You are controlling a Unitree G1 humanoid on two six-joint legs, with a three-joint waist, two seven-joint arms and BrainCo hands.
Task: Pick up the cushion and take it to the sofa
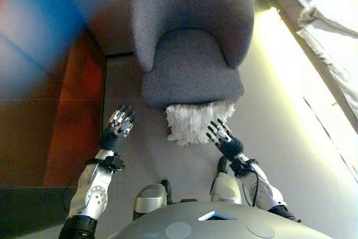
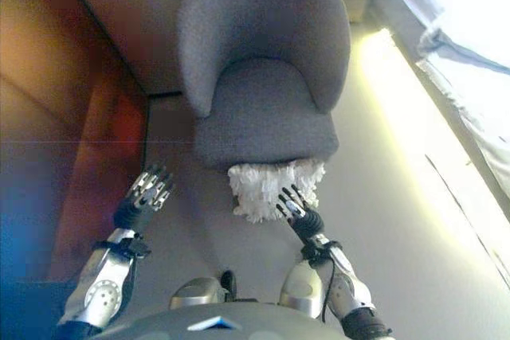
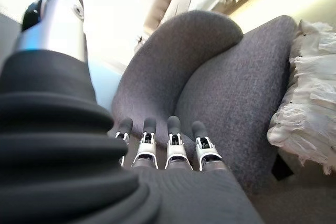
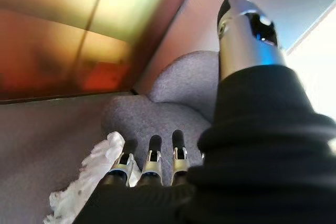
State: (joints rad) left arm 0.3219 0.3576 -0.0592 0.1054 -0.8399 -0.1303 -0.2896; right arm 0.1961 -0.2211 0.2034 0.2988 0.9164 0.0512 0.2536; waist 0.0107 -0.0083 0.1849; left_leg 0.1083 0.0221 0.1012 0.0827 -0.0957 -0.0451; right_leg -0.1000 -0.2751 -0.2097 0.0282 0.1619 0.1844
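Note:
A white fluffy cushion (image 1: 193, 121) lies on the floor against the front of a grey armchair (image 1: 190, 43); it also shows in the right eye view (image 2: 267, 185), the left wrist view (image 3: 307, 114) and the right wrist view (image 4: 92, 179). My right hand (image 1: 222, 137) is open, fingers straight, right at the cushion's near right edge. My left hand (image 1: 118, 126) is open and empty over the floor to the cushion's left, apart from it.
A reddish-brown wooden cabinet (image 1: 61, 121) stands along the left. A bed with white bedding (image 2: 462, 29) lies at the upper right. Grey floor (image 1: 285, 138) stretches to the right of the armchair.

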